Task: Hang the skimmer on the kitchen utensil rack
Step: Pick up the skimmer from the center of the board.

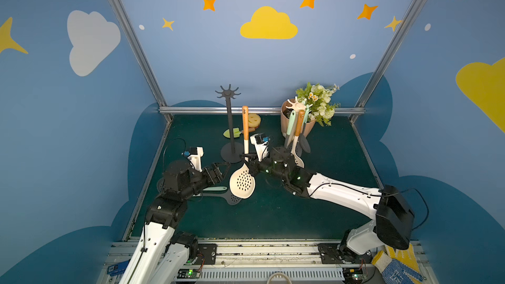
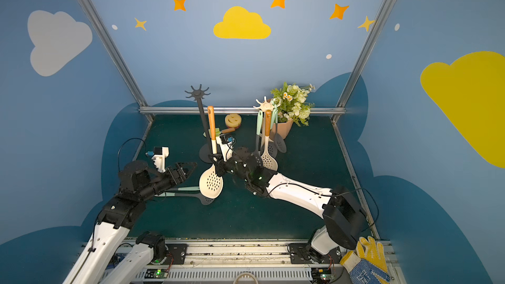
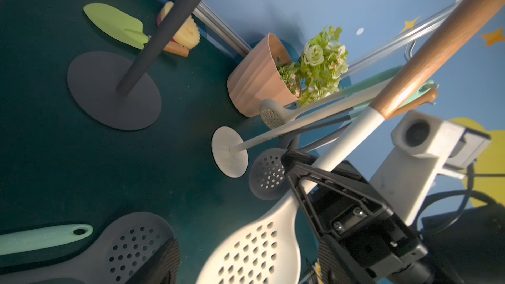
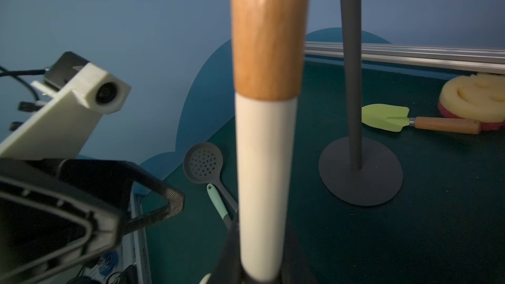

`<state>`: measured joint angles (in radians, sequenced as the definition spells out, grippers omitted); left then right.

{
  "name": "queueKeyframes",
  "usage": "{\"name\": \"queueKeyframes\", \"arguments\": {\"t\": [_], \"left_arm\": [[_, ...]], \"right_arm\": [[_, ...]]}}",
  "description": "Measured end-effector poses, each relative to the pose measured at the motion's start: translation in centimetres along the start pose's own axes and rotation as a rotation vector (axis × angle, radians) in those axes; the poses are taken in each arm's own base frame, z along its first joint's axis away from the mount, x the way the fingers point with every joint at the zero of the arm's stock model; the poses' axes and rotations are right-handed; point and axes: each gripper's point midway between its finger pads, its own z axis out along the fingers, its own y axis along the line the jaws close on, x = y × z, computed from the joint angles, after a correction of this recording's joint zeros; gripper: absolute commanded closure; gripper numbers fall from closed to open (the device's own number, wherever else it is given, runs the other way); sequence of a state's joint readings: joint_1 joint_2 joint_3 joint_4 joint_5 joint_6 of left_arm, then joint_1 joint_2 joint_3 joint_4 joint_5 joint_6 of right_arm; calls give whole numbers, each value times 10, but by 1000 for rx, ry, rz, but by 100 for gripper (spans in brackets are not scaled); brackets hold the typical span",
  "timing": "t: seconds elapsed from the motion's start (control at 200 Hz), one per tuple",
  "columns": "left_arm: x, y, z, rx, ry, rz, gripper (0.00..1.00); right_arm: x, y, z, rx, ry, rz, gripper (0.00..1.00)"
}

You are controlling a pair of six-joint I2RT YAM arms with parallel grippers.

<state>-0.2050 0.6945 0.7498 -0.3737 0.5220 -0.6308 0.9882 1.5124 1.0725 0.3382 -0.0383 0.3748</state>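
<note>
Held item: skimmer (image 1: 242, 182) — cream perforated head, white neck, wooden handle. It stands upright in the air, with the head hanging just below the right claw (image 1: 250, 162) and the handle rising straight above it. The right claw pinches the white neck a little over the head; its fingers (image 3: 293, 159) show on either side of the neck in the left wrist view. The left claw (image 2: 192, 170) has its jaws spread and holds nothing, level with the skimmer's head and close beside it (whether it touches cannot be told). Fixture: dark rack (image 1: 230, 124), pole upright just beyond the right claw, round base flat on the green mat (image 1: 300, 214), hook ring well above the claw. The skimmer's handle tip stands beside the pole and lower than the hooks in both top views. Fixture: cream rack (image 1: 296, 104), behind the right claw's wrist, utensils hanging from it. Behind that rack stands a flower pot (image 3: 254, 77). Loose items: green spatula (image 4: 382, 117) and yellow sponge (image 4: 470, 96) side by side past the dark rack's base, and a dark perforated spoon (image 1: 232, 198) flat on the mat beneath the left claw.
</note>
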Motion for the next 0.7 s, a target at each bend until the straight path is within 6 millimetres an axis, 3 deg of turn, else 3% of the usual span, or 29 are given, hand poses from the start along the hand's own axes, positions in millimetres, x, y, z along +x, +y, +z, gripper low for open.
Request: {"name": "queueKeyframes", "arguments": {"t": [0.27,0.506,0.701], "left_arm": [[9,-30,9,146,141,139,26],[26,-54,20,299,256,211,33],[51,-71,28,383,349,284,36]], "right_arm": [[-18,5,-39,-149,5,10,100],[-18,23,-50,-244,29,7,100],[-24,26,-56,-272,21,18,100]]}}
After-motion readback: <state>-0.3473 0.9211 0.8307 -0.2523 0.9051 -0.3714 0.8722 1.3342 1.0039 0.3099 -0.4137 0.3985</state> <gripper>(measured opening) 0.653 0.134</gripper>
